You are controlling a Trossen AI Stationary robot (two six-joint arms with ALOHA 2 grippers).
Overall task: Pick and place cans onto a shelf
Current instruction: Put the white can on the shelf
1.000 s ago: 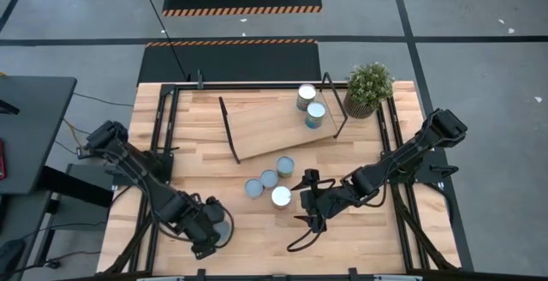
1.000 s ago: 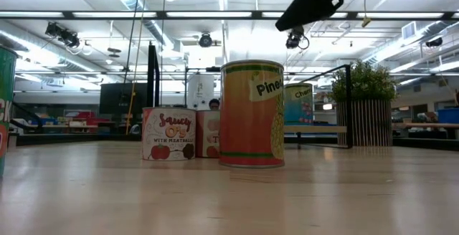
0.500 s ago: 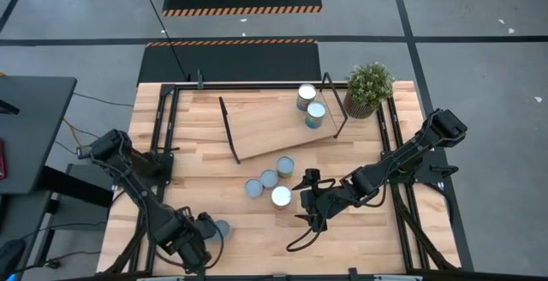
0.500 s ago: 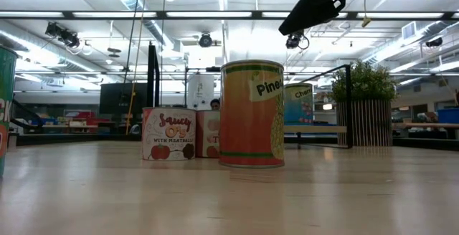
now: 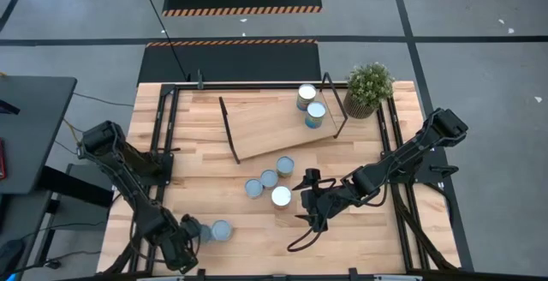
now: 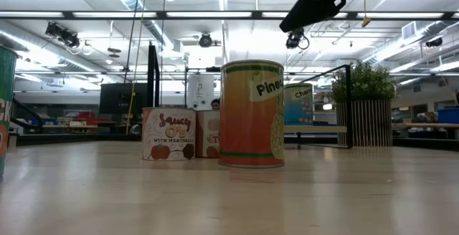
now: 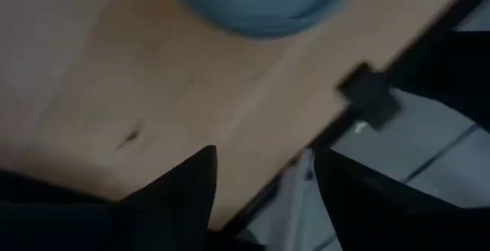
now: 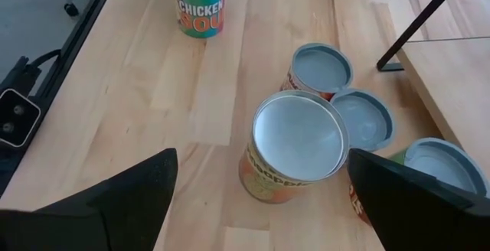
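Several cans stand in a cluster at mid-table: an orange-labelled one with a white top (image 5: 281,197) (image 8: 295,148) and three with pale-blue tops (image 5: 253,188) (image 5: 269,178) (image 5: 285,166). Two cans (image 5: 306,97) (image 5: 316,114) stand on the wooden shelf (image 5: 270,128). A green-labelled can (image 5: 221,230) (image 8: 199,2) stands near the front edge, with another blue-topped can right beside it on its left. My right gripper (image 5: 301,200) is open, just right of the orange can, with its fingers (image 8: 145,182) apart before the can and off it. My left gripper (image 5: 178,248) (image 7: 264,197) is open and empty at the near left corner, left of the green can.
A potted plant (image 5: 370,88) stands at the far right, beside the shelf's black frame end (image 5: 336,105). Black rails (image 5: 163,135) run along the table's left and right sides. Bare wood lies between the can cluster and the front edge.
My left gripper has drawn back from over the green-labelled can toward the table's near left corner. The can, covered by the gripper a second ago, now stands uncovered in the same place.
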